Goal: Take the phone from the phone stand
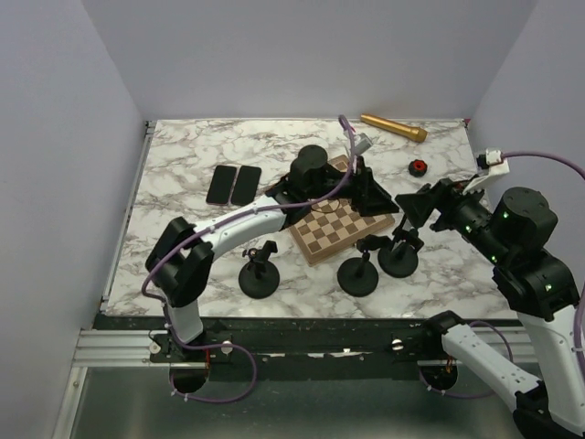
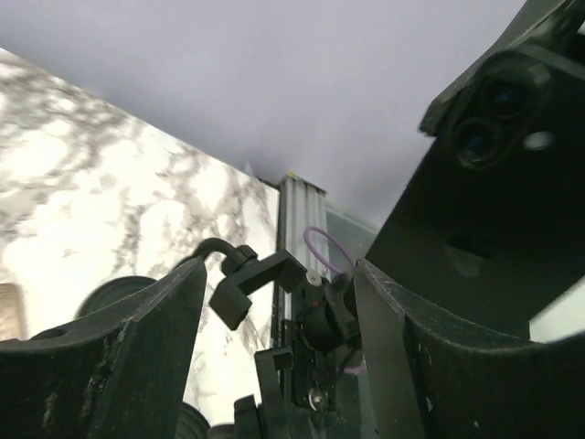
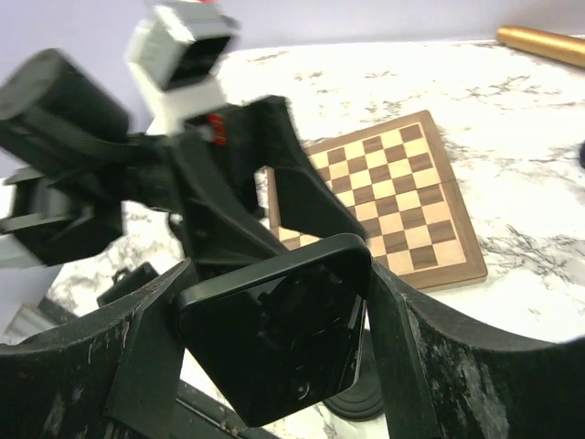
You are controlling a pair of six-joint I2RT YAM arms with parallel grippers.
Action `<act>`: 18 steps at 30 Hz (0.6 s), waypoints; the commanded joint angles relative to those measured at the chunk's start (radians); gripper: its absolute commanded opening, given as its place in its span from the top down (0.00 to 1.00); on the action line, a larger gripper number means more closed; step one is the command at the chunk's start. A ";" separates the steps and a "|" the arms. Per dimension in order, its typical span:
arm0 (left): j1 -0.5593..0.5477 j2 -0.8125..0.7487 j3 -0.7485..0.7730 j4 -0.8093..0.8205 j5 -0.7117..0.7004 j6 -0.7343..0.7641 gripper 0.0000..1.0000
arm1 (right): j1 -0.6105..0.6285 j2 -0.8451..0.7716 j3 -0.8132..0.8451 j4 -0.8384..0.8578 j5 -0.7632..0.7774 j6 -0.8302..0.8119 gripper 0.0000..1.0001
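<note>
My right gripper (image 1: 422,203) is shut on a black phone (image 1: 413,208) and holds it above a black round-based phone stand (image 1: 399,258) near the chessboard's right edge. In the right wrist view the phone (image 3: 274,343) sits tilted between both fingers of the gripper (image 3: 279,279), with the stand's base (image 3: 361,402) just below. I cannot tell whether the phone still touches the stand's clamp. My left gripper (image 1: 373,194) is open and empty over the chessboard, close to the phone. In the left wrist view (image 2: 279,302) the phone's back with its lenses (image 2: 494,119) shows at upper right.
A wooden chessboard (image 1: 334,230) lies mid-table. Two more stands (image 1: 259,274) (image 1: 358,272) stand at the front. Two black phones (image 1: 233,184) lie flat at the left. A gold cylinder (image 1: 393,126) and a small red-topped object (image 1: 418,166) lie at the back right.
</note>
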 commanded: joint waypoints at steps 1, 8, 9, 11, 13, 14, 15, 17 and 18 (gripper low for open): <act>0.069 -0.192 -0.053 -0.187 -0.189 0.030 0.26 | 0.003 0.007 0.036 0.037 0.192 0.105 0.99; 0.094 -0.496 -0.196 -0.439 -0.477 0.181 0.14 | 0.003 0.081 0.018 0.104 0.311 0.242 0.99; 0.094 -0.534 -0.214 -0.451 -0.491 0.191 0.14 | 0.003 0.096 0.014 0.114 0.321 0.261 0.99; 0.091 -0.587 -0.240 -0.472 -0.485 0.207 0.13 | 0.003 0.119 0.009 0.130 0.326 0.292 0.99; 0.074 -0.615 -0.243 -0.490 -0.471 0.222 0.14 | 0.003 0.140 0.006 0.144 0.327 0.330 0.99; 0.053 -0.622 -0.238 -0.491 -0.472 0.240 0.15 | 0.003 0.148 0.004 0.150 0.320 0.348 0.99; 0.028 -0.624 -0.230 -0.521 -0.491 0.267 0.16 | 0.004 0.158 0.004 0.155 0.311 0.362 1.00; -0.043 -0.614 -0.195 -0.565 -0.579 0.324 0.18 | 0.003 0.173 0.003 0.168 0.277 0.377 0.99; -0.066 -0.601 -0.174 -0.583 -0.622 0.337 0.20 | 0.004 0.178 0.003 0.171 0.261 0.385 0.99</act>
